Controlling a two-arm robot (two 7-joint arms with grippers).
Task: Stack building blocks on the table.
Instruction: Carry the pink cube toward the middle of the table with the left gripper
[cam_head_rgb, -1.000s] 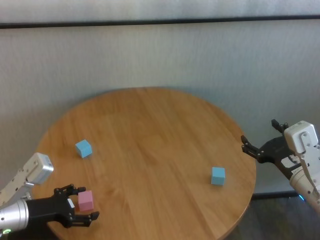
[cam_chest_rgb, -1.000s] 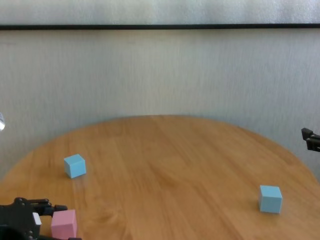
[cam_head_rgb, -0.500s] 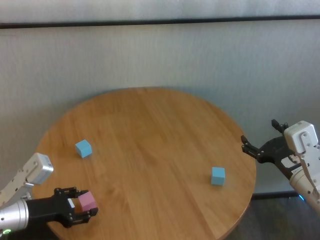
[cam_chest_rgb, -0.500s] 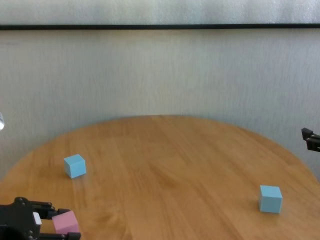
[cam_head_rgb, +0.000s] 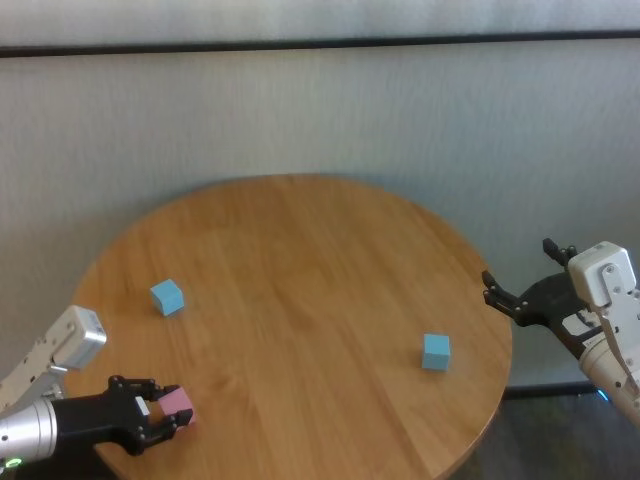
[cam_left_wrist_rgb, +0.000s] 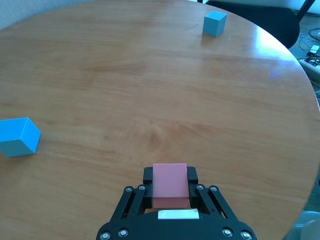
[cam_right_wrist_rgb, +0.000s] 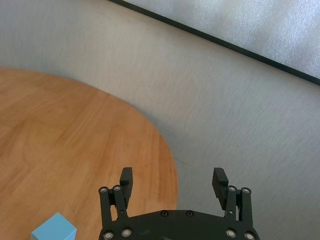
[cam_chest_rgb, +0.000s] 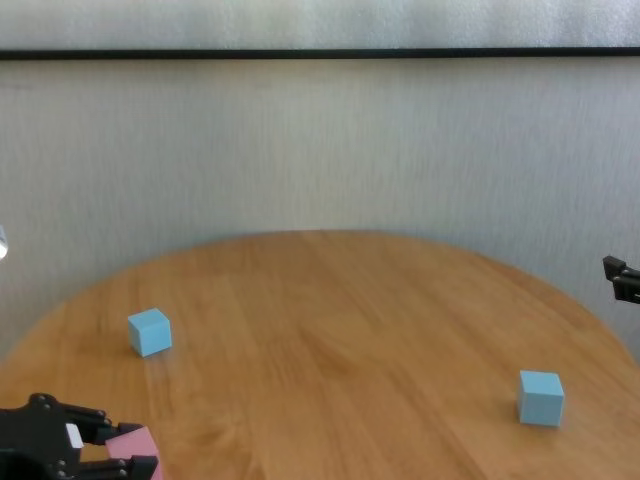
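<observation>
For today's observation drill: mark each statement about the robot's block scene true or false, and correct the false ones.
1. The left gripper is shut on the pink block. True.
2. The right gripper holds a blue block. False: its fingers are open and empty, off the table's edge.
3. Two blue blocks lie on the table, far apart. True.
4. One blue block sits on the other. False: nothing is stacked yet.
</observation>
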